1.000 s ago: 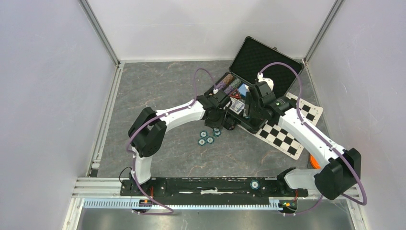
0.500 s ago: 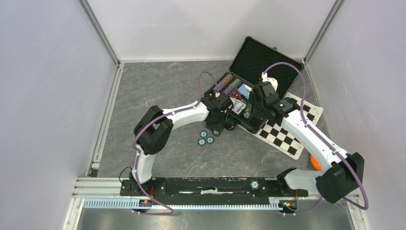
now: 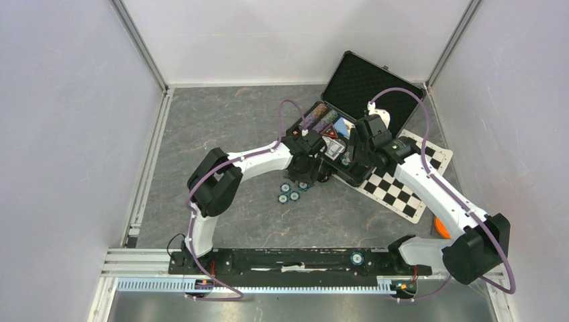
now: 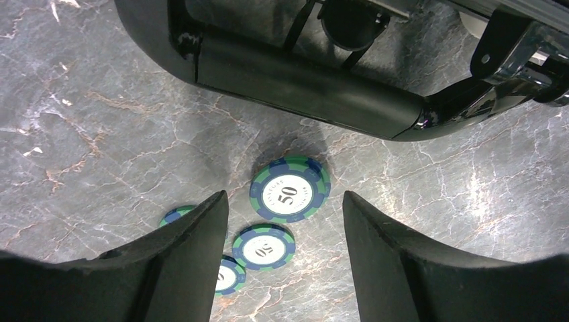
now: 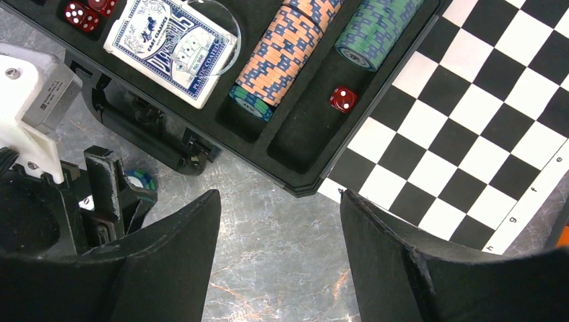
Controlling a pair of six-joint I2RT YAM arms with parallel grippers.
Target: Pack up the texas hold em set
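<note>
Since a second ago the left gripper [image 4: 283,200] has been widened; between its smooth black fingers [image 4: 181,255] a round teal-and-blue poker chip [image 4: 290,190] lies ungripped on the grey marbled tabletop [image 4: 100,134]. The right gripper [image 5: 280,198] is spread and empty, just before the black foam-lined hard case [image 5: 303,137].

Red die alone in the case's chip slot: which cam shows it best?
Right wrist: the die lies unobstructed on the slot's foam past the teal chip row, pips readable. Top external: cannot pick it out; the right arm overhangs that end of the case. Left wrist: only the case handle, no die.
</note>
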